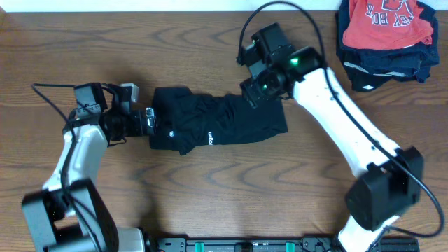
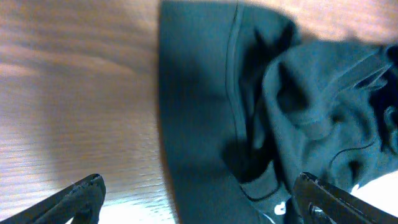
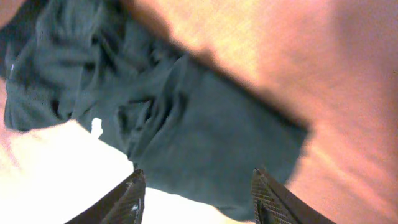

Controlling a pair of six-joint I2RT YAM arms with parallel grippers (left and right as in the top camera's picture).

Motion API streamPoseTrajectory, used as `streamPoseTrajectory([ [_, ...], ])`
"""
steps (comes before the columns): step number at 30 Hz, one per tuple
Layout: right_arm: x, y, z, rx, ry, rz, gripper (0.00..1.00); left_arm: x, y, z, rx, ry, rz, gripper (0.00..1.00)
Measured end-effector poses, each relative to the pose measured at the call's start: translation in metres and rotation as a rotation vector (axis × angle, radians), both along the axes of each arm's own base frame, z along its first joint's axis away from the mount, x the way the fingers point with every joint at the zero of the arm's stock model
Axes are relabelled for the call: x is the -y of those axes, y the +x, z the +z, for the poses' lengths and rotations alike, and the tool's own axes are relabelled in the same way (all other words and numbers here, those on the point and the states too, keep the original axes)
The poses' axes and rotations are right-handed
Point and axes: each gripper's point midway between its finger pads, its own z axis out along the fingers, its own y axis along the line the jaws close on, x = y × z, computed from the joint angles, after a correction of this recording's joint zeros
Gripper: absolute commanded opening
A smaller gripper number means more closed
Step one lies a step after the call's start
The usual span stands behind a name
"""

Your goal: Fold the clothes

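The clothes, a black T-shirt [image 1: 217,120], lie bunched in a rough wide band in the middle of the wooden table [image 1: 210,203], white logo facing up. My left gripper [image 1: 149,121] is at the shirt's left edge, open wide. In the left wrist view the left gripper [image 2: 199,202] straddles the shirt [image 2: 249,112] hem, gripping nothing. My right gripper [image 1: 250,96] hovers over the shirt's upper right part. From the right wrist, the right gripper [image 3: 198,190] is open, its fingers [image 3: 127,199] apart above the crumpled shirt [image 3: 186,124], with no fabric between them.
At the back right corner a red shirt [image 1: 388,21] with white lettering lies on a stack of dark navy folded garments [image 1: 378,66]. Black cables loop behind both arms. The table's front edge carries a black rail [image 1: 245,245].
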Motion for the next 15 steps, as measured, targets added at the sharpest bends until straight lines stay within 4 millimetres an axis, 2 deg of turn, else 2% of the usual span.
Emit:
streamPoseTrajectory([
  [2, 0.009, 0.005, 0.016, 0.061, -0.026, -0.021, 0.58, 0.004, -0.003, -0.013, -0.037, -0.027, -0.014, 0.98],
  [4, 0.017, 0.007, 0.023, 0.086, -0.049, -0.039, 0.59, 0.006, -0.005, -0.021, -0.059, -0.042, -0.024, 0.98],
  [10, 0.043, 0.017, 0.022, 0.100, -0.101, -0.107, 0.60, 0.013, -0.011, -0.030, -0.102, -0.088, -0.036, 0.98],
  [15, 0.056, 0.023, 0.023, 0.105, -0.113, -0.139, 0.61, 0.023, -0.016, -0.035, -0.132, -0.155, -0.052, 0.97],
])
